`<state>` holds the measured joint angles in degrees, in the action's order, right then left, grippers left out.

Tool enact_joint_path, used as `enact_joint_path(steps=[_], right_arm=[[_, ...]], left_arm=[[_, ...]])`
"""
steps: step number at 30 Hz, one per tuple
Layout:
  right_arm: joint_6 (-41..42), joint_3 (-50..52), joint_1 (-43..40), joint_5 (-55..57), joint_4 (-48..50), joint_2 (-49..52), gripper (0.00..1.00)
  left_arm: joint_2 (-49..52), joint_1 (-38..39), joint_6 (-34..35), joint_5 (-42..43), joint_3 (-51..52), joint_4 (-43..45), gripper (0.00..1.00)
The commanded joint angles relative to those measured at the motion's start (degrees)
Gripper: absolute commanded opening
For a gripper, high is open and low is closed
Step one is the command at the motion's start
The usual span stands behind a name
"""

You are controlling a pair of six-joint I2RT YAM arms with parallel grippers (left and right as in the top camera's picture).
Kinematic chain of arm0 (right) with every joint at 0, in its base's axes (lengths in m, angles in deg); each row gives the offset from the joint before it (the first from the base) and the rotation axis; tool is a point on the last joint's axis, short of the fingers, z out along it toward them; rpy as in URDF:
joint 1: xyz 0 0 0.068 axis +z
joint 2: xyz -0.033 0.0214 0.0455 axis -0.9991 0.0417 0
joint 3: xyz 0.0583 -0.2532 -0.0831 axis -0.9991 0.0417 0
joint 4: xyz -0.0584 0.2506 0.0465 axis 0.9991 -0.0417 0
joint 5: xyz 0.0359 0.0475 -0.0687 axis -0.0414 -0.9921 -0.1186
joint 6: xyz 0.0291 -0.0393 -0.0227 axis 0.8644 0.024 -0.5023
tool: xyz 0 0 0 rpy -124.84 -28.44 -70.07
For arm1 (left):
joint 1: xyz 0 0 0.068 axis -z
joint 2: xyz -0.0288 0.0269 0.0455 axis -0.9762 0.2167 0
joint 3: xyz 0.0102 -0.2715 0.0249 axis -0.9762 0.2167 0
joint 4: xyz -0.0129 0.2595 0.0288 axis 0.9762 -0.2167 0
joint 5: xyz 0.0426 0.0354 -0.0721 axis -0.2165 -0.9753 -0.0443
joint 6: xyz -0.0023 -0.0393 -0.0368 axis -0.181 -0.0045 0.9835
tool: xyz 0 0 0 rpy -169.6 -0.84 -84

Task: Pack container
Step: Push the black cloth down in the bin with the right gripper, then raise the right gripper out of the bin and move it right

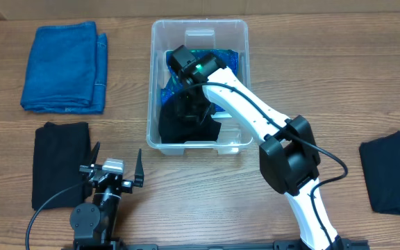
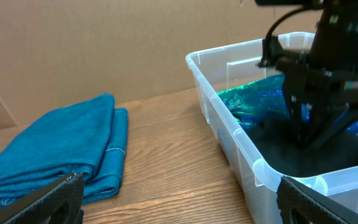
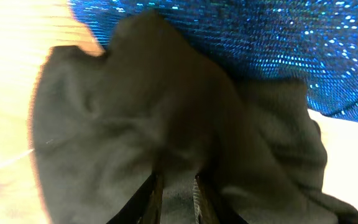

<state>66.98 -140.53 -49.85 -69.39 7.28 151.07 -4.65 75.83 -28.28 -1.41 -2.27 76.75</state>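
**Right gripper (image 3: 176,186) down in the container (image 1: 198,23), part open over a dark garment (image 3: 104,124)**

A wood-grain table (image 1: 186,201) lies under me, with a plain brown wall (image 2: 104,43) beyond it. A folded blue towel (image 1: 64,66) lies ahead and left of my left gripper (image 1: 115,161), and a folded black cloth (image 1: 61,163) just to its left. That gripper is spread and empty. The container is clear with a thick rim and surrounds my right gripper, which is part open over the garment beside sparkly blue fabric (image 3: 260,37). Another black piece (image 1: 391,170) lies well to the right.
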Motion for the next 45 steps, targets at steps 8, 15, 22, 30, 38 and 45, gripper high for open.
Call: enact_joint_path(steps=[8, 15, 22, 30, 38, 45], right_arm=[[-0.3, -2.0, 0.0, 7.4, 0.3, -0.7, 0.24], [-0.4, -22.5, -8.1, 13.9, -20.4, -12.5, 0.62], [-0.2, -22.2, -25.5, 14.9, -24.3, -28.7, 1.0], [11.5, 7.4, -62.4, 14.9, -23.5, -38.5, 1.0], [19.4, 38.2, -81.0, 12.1, -4.4, -38.5, 1.0], [19.5, 49.5, -87.3, 15.8, 13.1, -38.4, 0.17]], left_arm=[[-0.5, -0.3, -0.8, -0.2, 0.2, -0.1, 1.0], [-0.5, -0.3, -0.8, -0.2, 0.2, -0.1, 1.0], [-0.5, -0.3, -0.8, -0.2, 0.2, -0.1, 1.0], [-0.5, -0.3, -0.8, -0.2, 0.2, -0.1, 1.0], [-0.5, -0.3, -0.8, -0.2, 0.2, -0.1, 1.0], [-0.5, -0.3, -0.8, -0.2, 0.2, -0.1, 1.0]])
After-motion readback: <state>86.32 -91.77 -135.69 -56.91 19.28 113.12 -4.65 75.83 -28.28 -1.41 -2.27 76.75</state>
